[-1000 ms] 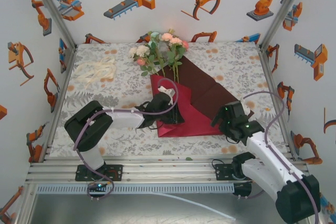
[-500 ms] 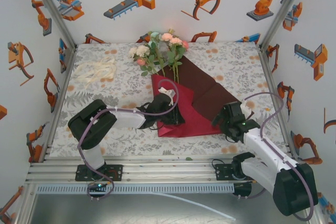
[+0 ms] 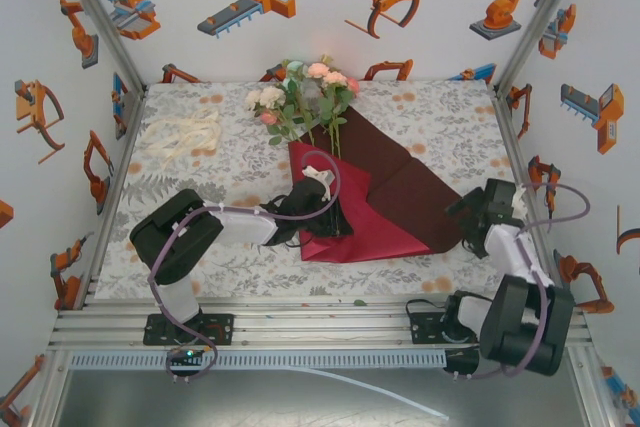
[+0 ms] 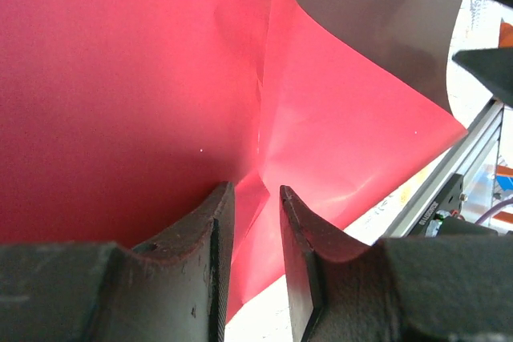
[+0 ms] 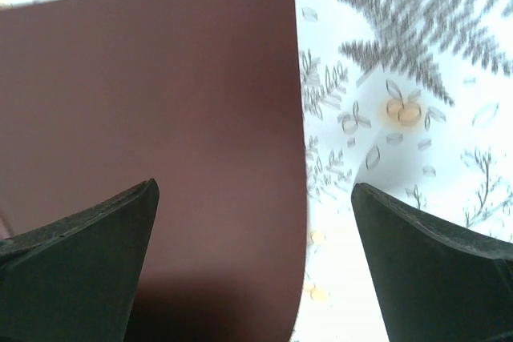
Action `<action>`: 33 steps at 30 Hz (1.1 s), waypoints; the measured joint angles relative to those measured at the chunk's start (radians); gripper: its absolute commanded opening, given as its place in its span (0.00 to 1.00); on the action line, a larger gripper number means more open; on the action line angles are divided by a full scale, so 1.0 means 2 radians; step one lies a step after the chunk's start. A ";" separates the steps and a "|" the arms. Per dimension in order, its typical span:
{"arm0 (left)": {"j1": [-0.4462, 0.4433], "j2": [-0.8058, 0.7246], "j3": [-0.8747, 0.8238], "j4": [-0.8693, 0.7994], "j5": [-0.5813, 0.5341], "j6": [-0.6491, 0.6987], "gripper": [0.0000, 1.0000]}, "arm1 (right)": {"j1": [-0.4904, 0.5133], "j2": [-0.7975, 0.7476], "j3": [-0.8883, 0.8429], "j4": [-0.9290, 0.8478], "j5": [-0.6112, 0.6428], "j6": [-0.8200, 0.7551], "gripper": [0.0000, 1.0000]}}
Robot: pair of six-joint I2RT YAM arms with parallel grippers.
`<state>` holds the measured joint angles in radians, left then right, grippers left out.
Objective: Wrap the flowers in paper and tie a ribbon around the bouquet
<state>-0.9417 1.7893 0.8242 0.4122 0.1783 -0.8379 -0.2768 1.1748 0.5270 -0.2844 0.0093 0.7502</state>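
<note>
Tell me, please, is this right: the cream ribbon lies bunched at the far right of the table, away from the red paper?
Not quite: the ribbon lies bunched at the far left of the table, away from the red paper; the top external view shows it.

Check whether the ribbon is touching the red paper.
Apart. The top view shows the ribbon lying at the far left, with bare patterned tablecloth between it and the paper.

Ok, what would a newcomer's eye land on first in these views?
The dark red paper spread mid-table, one flap folded over bright red, with pink and white roses at its far corner. The left gripper straddles a crease in that fold; the right gripper hangs wide open over the paper's right edge.
</note>
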 measured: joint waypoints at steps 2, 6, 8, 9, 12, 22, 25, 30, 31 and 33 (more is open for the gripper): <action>0.000 0.000 -0.001 0.004 0.001 -0.001 0.32 | -0.009 0.035 0.020 0.018 -0.012 -0.010 0.93; 0.003 0.001 -0.007 0.019 0.003 -0.006 0.32 | -0.015 0.083 0.041 0.065 -0.046 -0.028 0.89; 0.005 0.004 -0.008 0.027 0.006 -0.010 0.32 | -0.018 0.104 0.051 0.092 -0.075 -0.034 0.87; 0.007 0.007 -0.008 0.032 0.009 -0.012 0.32 | -0.018 0.110 0.053 0.102 -0.087 -0.036 0.87; 0.012 0.018 -0.008 0.049 0.017 -0.017 0.32 | -0.018 0.113 0.047 0.127 -0.123 -0.039 0.87; 0.023 0.040 -0.007 0.079 0.041 -0.031 0.31 | -0.017 -0.021 -0.061 0.114 -0.233 -0.047 0.99; 0.023 0.040 -0.006 0.079 0.041 -0.032 0.31 | -0.010 -0.076 -0.083 0.075 -0.233 -0.045 0.99; 0.023 0.040 -0.005 0.078 0.040 -0.032 0.31 | 0.004 -0.112 -0.101 0.049 -0.266 -0.048 0.95; 0.023 0.041 -0.003 0.078 0.040 -0.032 0.31 | 0.006 -0.110 -0.103 0.054 -0.280 -0.048 0.93; 0.023 0.044 0.000 0.078 0.040 -0.032 0.31 | 0.010 -0.103 -0.111 0.069 -0.312 -0.048 0.93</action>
<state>-0.8967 1.8771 0.8249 0.5686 0.2592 -0.9024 -0.2577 0.9688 0.3058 -0.1471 -0.6140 0.6533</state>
